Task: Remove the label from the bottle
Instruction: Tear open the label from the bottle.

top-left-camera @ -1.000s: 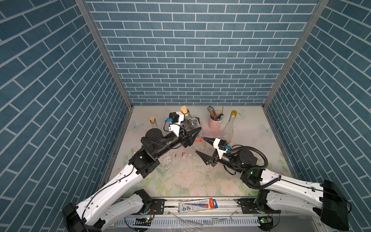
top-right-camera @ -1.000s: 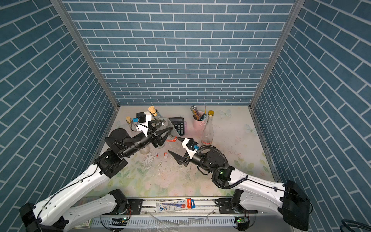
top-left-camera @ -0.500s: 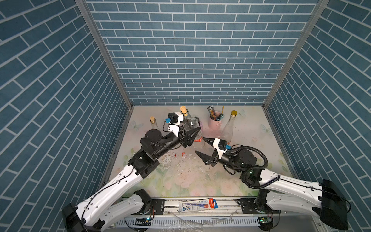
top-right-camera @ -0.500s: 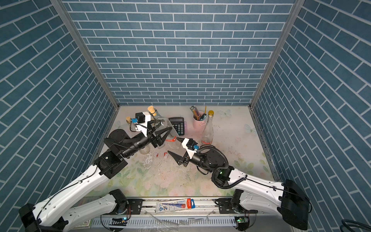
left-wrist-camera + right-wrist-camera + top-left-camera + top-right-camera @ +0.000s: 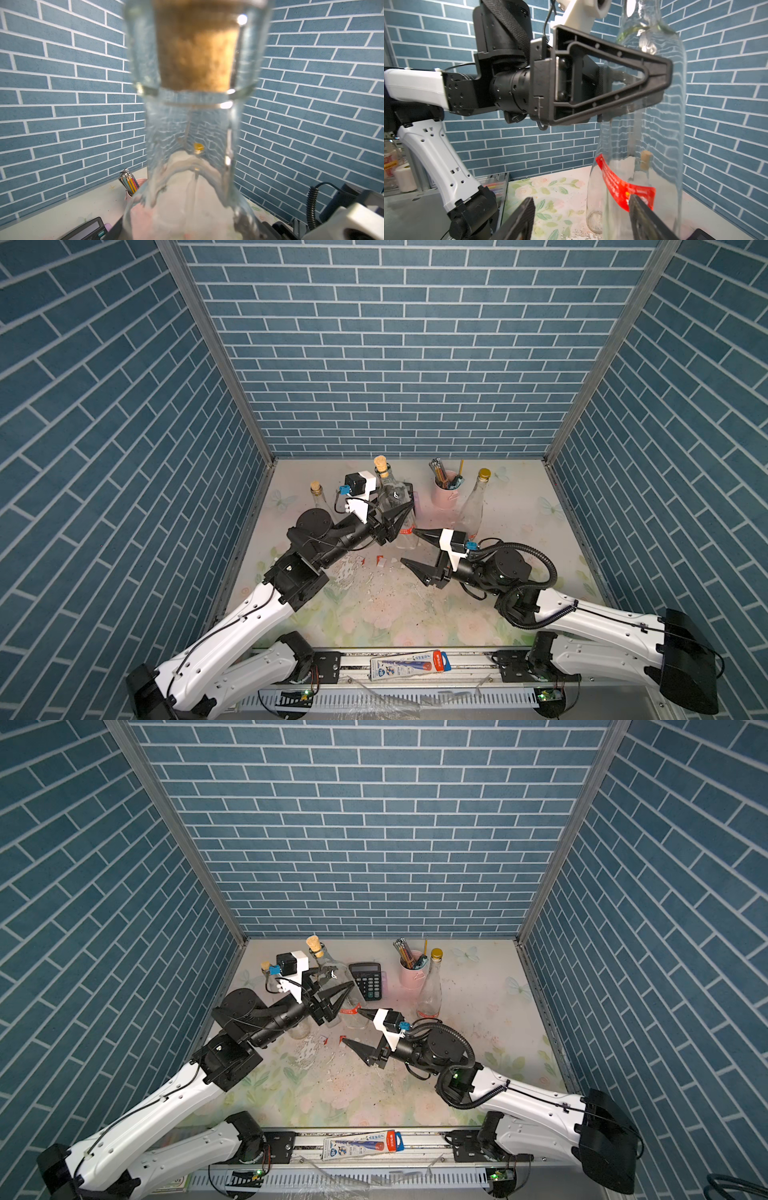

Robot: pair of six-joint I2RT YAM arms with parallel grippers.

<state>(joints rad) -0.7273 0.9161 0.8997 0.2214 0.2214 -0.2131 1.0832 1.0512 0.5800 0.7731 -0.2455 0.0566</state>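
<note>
- Left fingers (image 5: 663, 71) clamp the clear corked glass bottle (image 5: 654, 124): rigid, slick and probably breakable.
- Right fingers (image 5: 640, 216) spread wide; thin red label (image 5: 623, 187) likely tears, so pinch its loose end beside the fingertip.

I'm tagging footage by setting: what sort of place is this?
Probably a robot test booth, not a real room: brick-print wall panels box in a floral-covered table, with left arm and right arm mounted on a metal rail.

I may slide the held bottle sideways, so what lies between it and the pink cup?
A black calculator lies flat between the held bottle and the pink cup. A top view shows it plainly; the left wrist view catches only a corner.
</note>
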